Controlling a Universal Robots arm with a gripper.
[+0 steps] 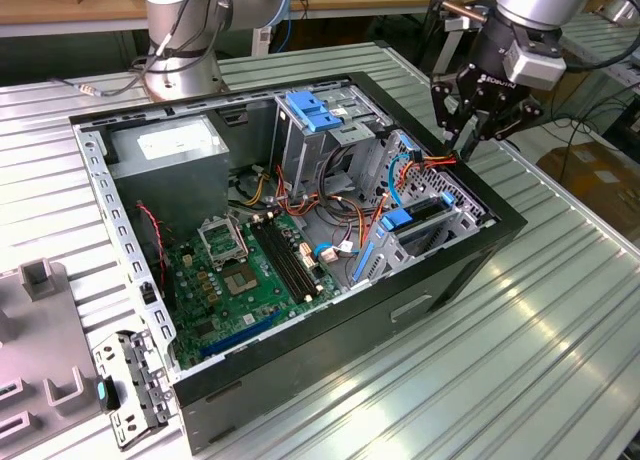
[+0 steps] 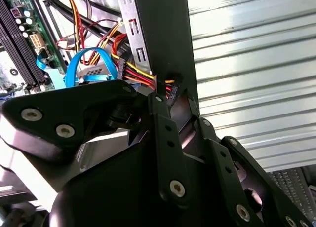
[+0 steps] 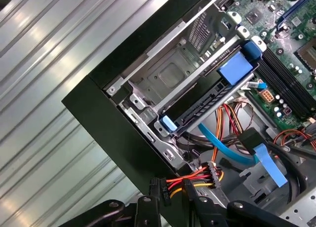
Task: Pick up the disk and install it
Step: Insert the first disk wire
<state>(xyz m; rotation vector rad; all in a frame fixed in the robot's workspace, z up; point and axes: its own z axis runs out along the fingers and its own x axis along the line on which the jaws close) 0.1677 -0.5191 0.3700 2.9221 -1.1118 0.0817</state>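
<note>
The disk (image 1: pixel 427 209) stands in the lower drive cage (image 1: pixel 452 230), at about 4 o'clock from the middle of the computer case (image 1: pixel 300 365) in the exterior view; in the first wrist view it shows as a thin dark slab running between two blue carrier tabs (image 3: pixel 168 123); it looks set into the bay rather than lying loose, though I cannot tell how far home it is.

I judge it to be stiff and dense, fairly heavy for its size, with smooth metal faces that could slip and insides that dislike knocks; the sound hold would be across its long side edges, on the carrier rails, keeping off the flat faces and the connector end; as it stands, the edge with the tabs is the part on offer.

The gripper (image 1: pixel 470 140) hangs at about 1 o'clock from the disk in the exterior view, over the case's rim, near the disk but apart from it; a bundle of red, yellow and orange power wires (image 1: pixel 440 161) runs between the two, and its black connector (image 3: pixel 213 171) lies just beside the gripper in the first wrist view; the jaws are part open, but whether they are pinching anything I cannot tell; the disk is not between them
</note>
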